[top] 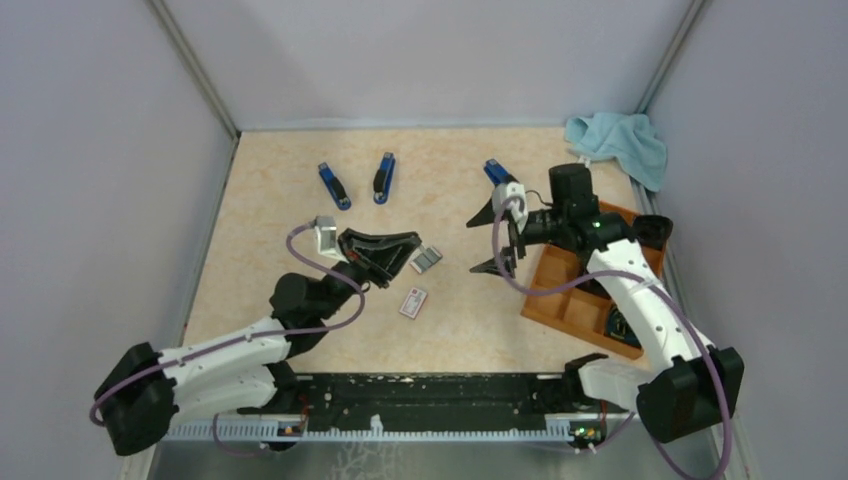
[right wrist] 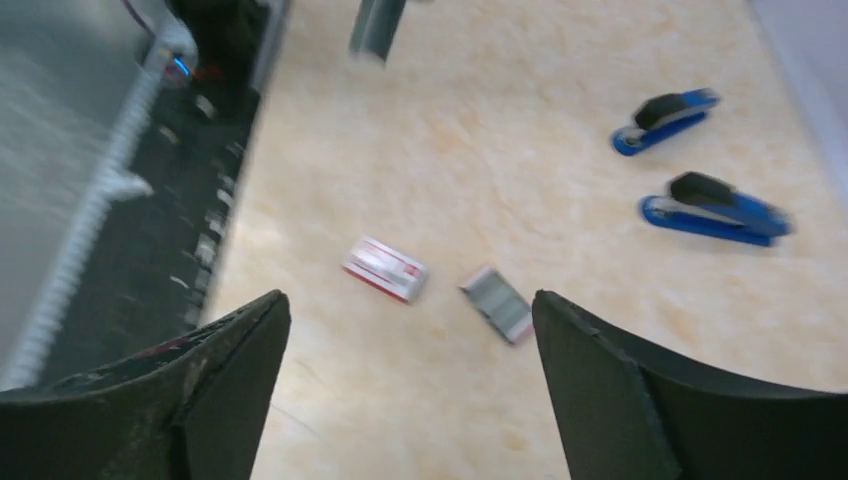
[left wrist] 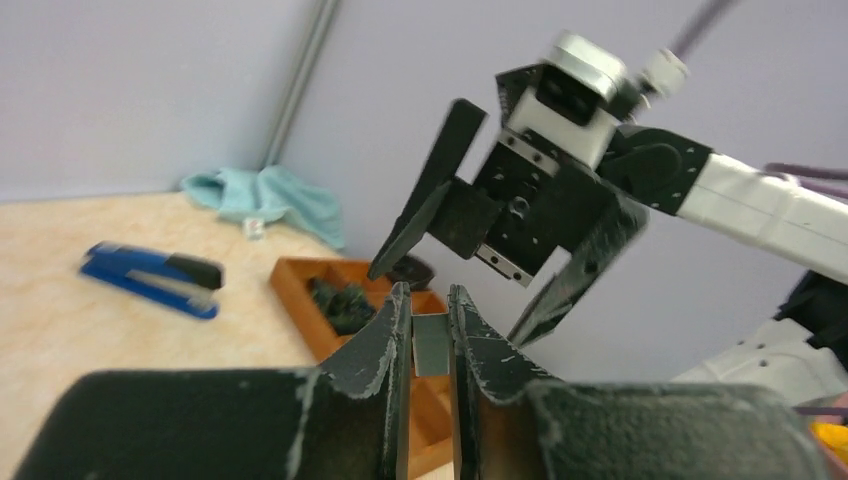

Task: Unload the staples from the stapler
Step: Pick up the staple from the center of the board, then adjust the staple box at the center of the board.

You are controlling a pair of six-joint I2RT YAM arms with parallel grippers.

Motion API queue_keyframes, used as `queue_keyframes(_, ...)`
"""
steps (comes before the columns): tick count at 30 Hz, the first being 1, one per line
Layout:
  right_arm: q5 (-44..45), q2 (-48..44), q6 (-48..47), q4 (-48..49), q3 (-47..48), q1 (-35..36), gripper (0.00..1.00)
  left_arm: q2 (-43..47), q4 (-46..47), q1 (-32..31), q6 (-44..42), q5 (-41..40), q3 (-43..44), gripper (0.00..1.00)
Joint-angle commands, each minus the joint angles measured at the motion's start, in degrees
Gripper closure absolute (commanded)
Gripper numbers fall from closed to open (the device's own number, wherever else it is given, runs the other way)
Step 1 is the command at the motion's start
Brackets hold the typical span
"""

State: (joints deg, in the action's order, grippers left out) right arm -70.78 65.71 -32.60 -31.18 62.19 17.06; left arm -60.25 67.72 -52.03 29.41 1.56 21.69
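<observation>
L gripper (left wrist: 430, 300) clamped on grey strip of staples (left wrist: 431, 345), held above table centre. R gripper (top: 490, 240) opposite it, jaws wide apart, empty. On table beneath: loose staple strips (top: 427, 260), white box (top: 413, 302). Blue staplers (top: 334, 185), (top: 384, 178), (top: 495, 172) near far edge, the last partly hidden by R wrist. Wooden tray (top: 560, 300) at right edge, teal cloth (top: 620, 140) in far-right corner

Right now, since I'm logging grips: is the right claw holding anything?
No, the right claw stands wide open in its wrist view, with nothing between its fingers.

Even bright light, soft shadows, wrist views blurred
</observation>
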Motion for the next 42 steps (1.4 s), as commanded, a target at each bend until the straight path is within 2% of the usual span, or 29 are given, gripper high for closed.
queue_keyframes(1, 11.03, -0.08, -54.02, -12.69, -6.93, -0.07, 0.04, 9.57, -30.06, 0.10, -3.81, -8.47, 0.02, 0.92)
queue_keyframes(3, 16.27, 2.55, -59.73, -7.93, -10.35, 1.73, 0.01, 12.51, -38.92, 0.25, -3.82, -11.27, 0.29, 0.92)
queue_keyframes(6, 25.46, 10.48, -66.68, -8.27, -8.69, 6.92, 0.01, 16.56, -48.66, 0.26, -3.08, -15.09, -0.20, 0.92)
queue_keyframes(10, 25.34, 21.90, -69.18, -8.83, -1.96, 9.68, 0.01, 21.45, -56.47, 0.34, -1.36, -18.58, -2.42, 0.91)
queue_keyframes(15, 25.83, 38.34, -69.97, -15.68, 12.63, 10.27, 0.04, 27.61, -61.89, 0.30, 0.35, -20.70, -5.30, 0.91)
queue_keyframes(23, 27.62, 51.18, -64.27, -16.38, 25.32, 12.15, 0.07, 34.04, -66.28, 0.35, 1.75, -22.25, -7.87, 0.91)
queue_keyframes(27, 26.87, 56.87, -63.72, -20.82, 31.53, 12.78, 0.15, 34.32, -66.35, 0.29, 1.96, -22.39, -8.23, 0.91)
queue_keyframes(31, 26.48, 61.27, -63.51, -25.55, 37.14, 13.20, 0.27, 34.21, -66.25, 0.30, 1.94, -22.32, -8.33, 0.91)
queue_keyframes(38, 26.81, 62.65, -62.54, -27.15, 38.05, 14.37, 0.40, 34.37, -66.01, 0.33, 1.88, -21.94, -8.25, 0.91)
queue_keyframes(42, 27.41, 62.86, -62.64, -28.09, 37.77, 15.09, 0.41, 34.38, -65.78, 0.35, 1.89, -21.76, -8.12, 0.91)
